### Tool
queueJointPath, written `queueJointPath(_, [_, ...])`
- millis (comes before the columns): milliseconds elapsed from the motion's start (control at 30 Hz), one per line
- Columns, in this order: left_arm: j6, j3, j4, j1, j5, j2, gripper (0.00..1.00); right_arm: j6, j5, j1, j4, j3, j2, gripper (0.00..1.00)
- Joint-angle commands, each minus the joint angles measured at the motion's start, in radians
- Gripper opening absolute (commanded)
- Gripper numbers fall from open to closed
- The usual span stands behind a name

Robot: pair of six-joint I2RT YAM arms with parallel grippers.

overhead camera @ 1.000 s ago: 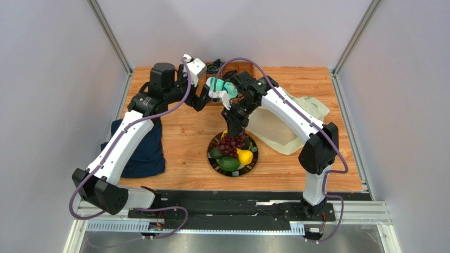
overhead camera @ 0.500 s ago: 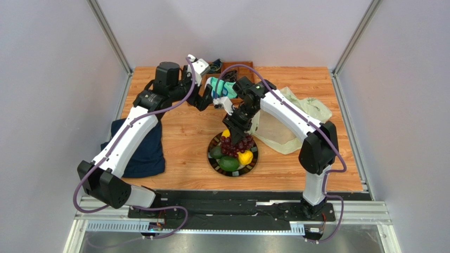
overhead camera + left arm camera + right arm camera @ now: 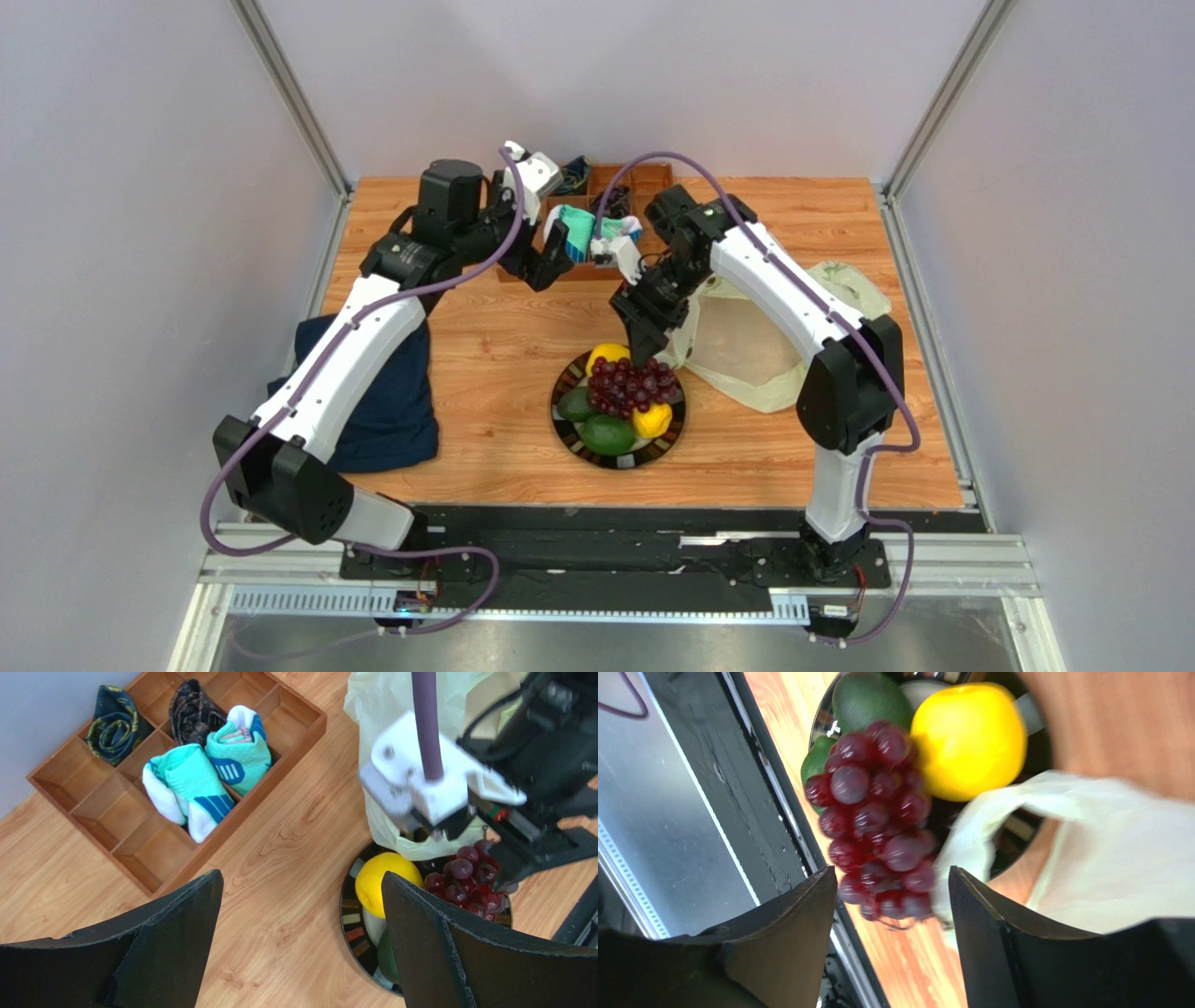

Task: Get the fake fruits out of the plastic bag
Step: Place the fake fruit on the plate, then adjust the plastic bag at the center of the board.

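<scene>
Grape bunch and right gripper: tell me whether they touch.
Cannot tell. Right wrist view: the grape bunch shows between the right gripper's open fingers, its edge meeting one finger's outline, depth unclear.

fruits (image 3: 629, 381) on plate (image 3: 648, 457), bag (image 3: 744, 350) right, perhaps touching

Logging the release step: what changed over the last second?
The right claw opened and let go of the grape bunch; the bunch now lies on the plate. The left claw stayed open over the sock tray; the plastic bag and the other fruits kept their places.
</scene>
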Motion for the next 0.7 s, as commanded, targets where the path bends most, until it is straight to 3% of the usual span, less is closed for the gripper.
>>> queueJointPath(0, [-0.014, 0.048, 0.027, 0.006, 0.028, 0.018, 0.92, -0.072, -0.136, -0.02, -0.088, 0.074, 0.023, 0.67])
queueJointPath(167, [-0.019, 0.054, 0.027, 0.006, 0.036, 0.029, 0.92, -0.04, -0.124, -0.024, -0.045, 0.05, 0.013, 0.71])
queueJointPath(433, [-0.015, 0.066, 0.019, 0.006, 0.037, 0.043, 0.92, 0.05, 0.099, -0.092, 0.069, -0.007, 0.039, 0.7])
queueJointPath(667, [-0.009, 0.068, 0.015, 0.005, 0.036, 0.054, 0.92, 0.06, 0.111, -0.182, 0.093, -0.088, 0.076, 0.7])
